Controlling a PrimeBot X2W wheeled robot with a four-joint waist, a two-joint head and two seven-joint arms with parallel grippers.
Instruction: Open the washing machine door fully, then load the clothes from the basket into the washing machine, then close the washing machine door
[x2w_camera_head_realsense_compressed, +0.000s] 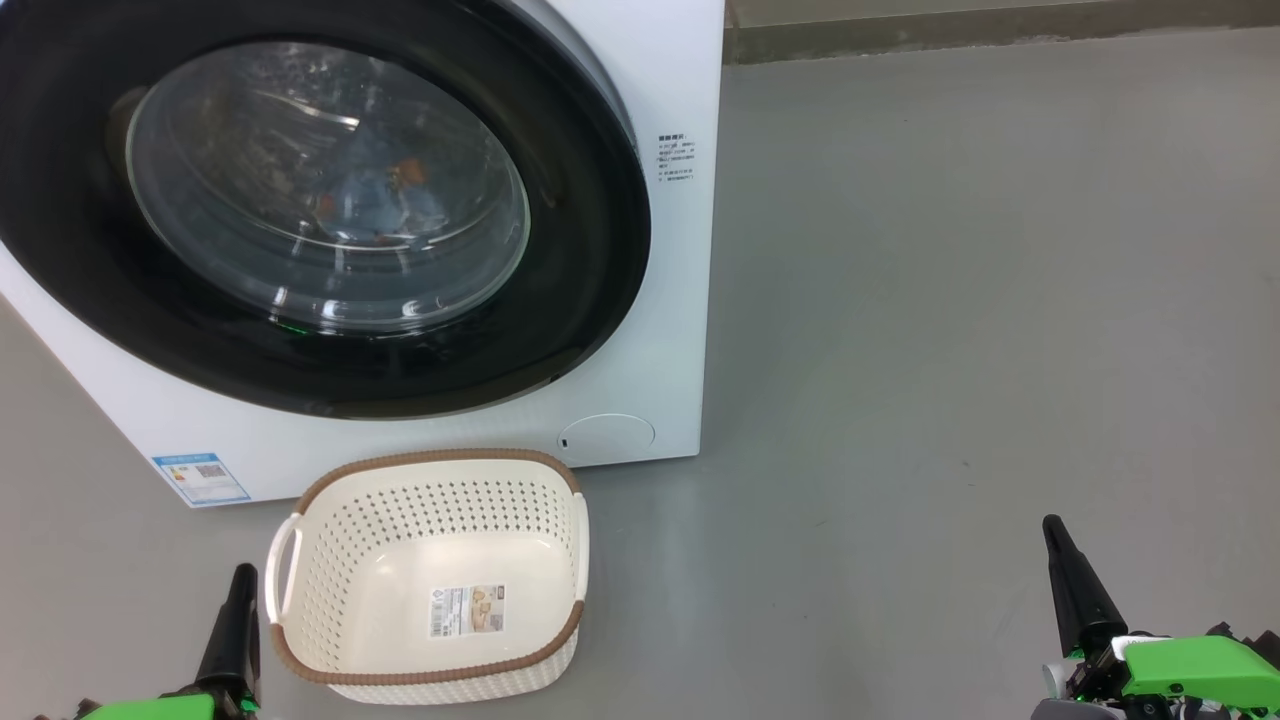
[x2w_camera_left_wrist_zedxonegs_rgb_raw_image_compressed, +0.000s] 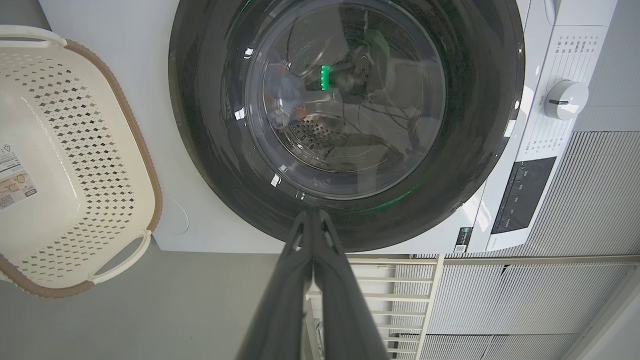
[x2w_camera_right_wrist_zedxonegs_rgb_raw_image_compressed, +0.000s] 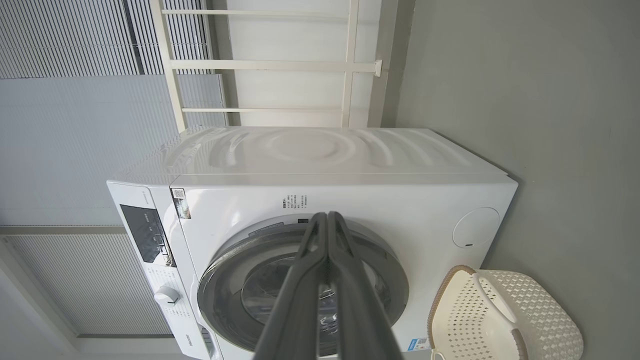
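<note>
Dark, tapered jaws sit nearest on both sides, each pair pressed together with nothing between them. The left jaws stand out in front of the washing machine (x2w_camera_head_realsense_compressed: 665, 330), squarely before its front panel. The right jaws stand beyond the machine's right edge, well apart from it, over the floor.

Just to the right of the left jaws lies the basket (x2w_camera_head_realsense_compressed: 440, 515), close to the foot of the machine's front and under the door. Its bottom is bare but for a label. Further on, the washing machine door (x2w_camera_head_realsense_compressed: 590, 250) lies flat against the machine's front and looks shut. Behind its glass, inside the machine, the clothes (x2w_camera_head_realsense_compressed: 395, 190) show as pale blue with orange flecks.

The door lies ahead of and above the left jaws, which in the left wrist view point at its black rim, so that arm is clearly the nearer. The door is round, so no long axis governs an approach. As I judge it, loading and closing are done, and only a checking push on the rim could remain.
</note>
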